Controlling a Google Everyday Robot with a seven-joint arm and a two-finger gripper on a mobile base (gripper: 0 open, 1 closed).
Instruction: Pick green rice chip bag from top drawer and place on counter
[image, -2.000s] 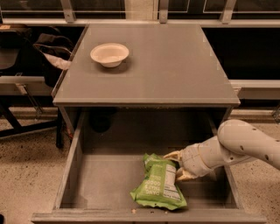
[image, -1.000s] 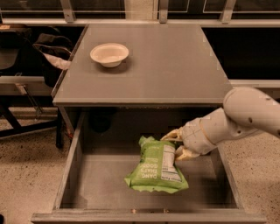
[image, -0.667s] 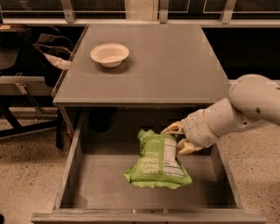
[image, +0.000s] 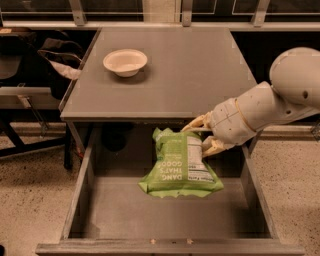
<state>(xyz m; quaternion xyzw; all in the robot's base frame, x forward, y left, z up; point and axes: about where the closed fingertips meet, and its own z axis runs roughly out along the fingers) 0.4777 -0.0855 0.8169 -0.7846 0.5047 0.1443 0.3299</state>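
Observation:
The green rice chip bag hangs in the air mostly inside the open top drawer, its top edge level with the front edge of the counter. White lettering and the white label panel face me. My gripper reaches in from the right on a white arm and is shut on the bag's upper right corner. The bag's bottom edge dangles over the drawer's middle, clear of the drawer floor.
A white bowl sits on the counter at the back left. A dark chair and bags stand left of the cabinet. Speckled floor lies on both sides of the drawer. A window rail runs along the back.
My gripper has lifted the bag up off the drawer floor, its top edge to about the counter's front edge. The arm has risen.

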